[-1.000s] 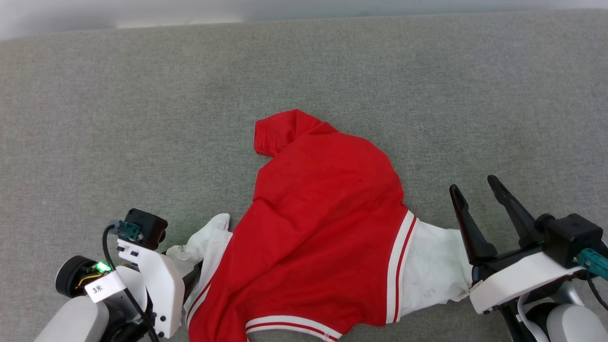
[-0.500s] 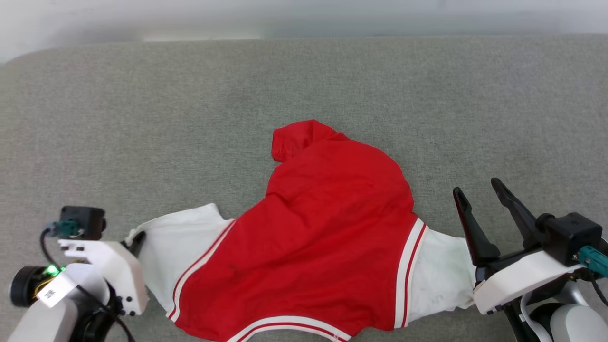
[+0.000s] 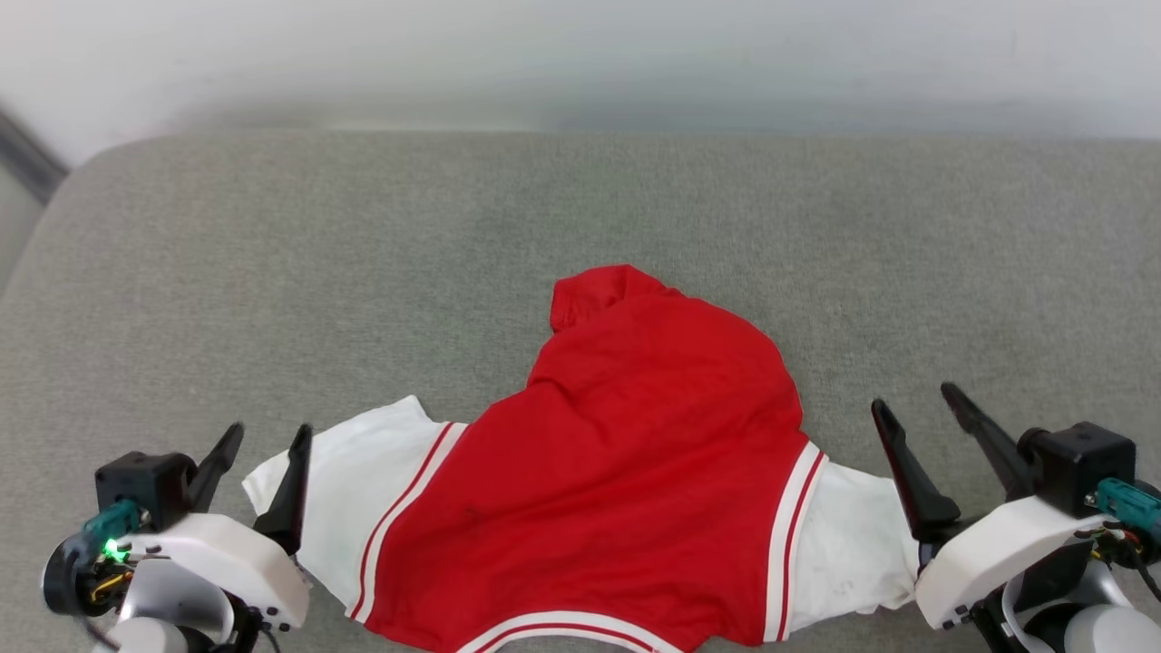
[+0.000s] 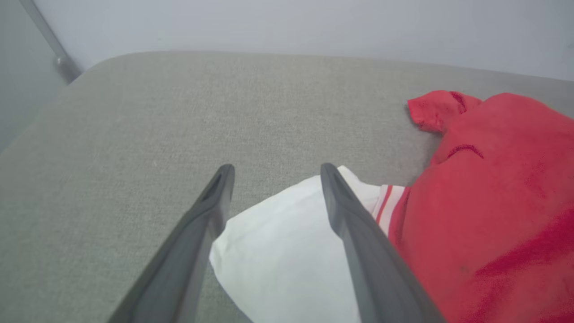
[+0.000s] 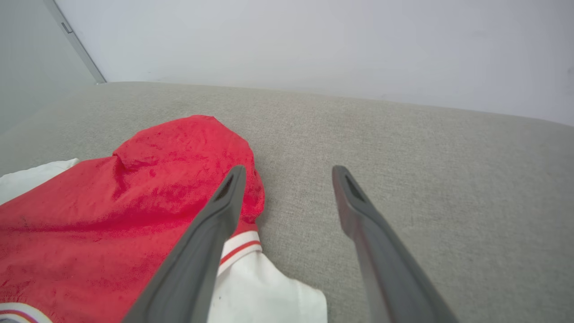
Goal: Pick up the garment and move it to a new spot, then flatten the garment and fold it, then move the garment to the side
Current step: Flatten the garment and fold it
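**Step in hand (judged): flatten.** The garment is spread but not yet flat.

1. left gripper [image 3: 270, 431]: fingers wide apart, nothing held. It is raised over the near-left of the grey cushion [image 3: 272, 272], tips just beside the white left sleeve [image 3: 349, 490]. In the wrist view the sleeve end lies under the gap.
2. garment [image 3: 635, 472]: ctr-near on the cushion, plain red side up (no lettering shows). The far part is humped and one far corner [image 3: 590, 292] is turned over.
3. right sleeve [image 3: 853, 544]: lies out sideways. The right gripper [image 3: 912, 399] is just beside it, fingers wide, empty.

**Procedure:**
- Pinch the far edge w/ both grippers, one at the turned corner.
- Draw it away from the robot, low over the cushion, w/ even tension L/R.
- Take one layer only, or the hump will prob. drag along.
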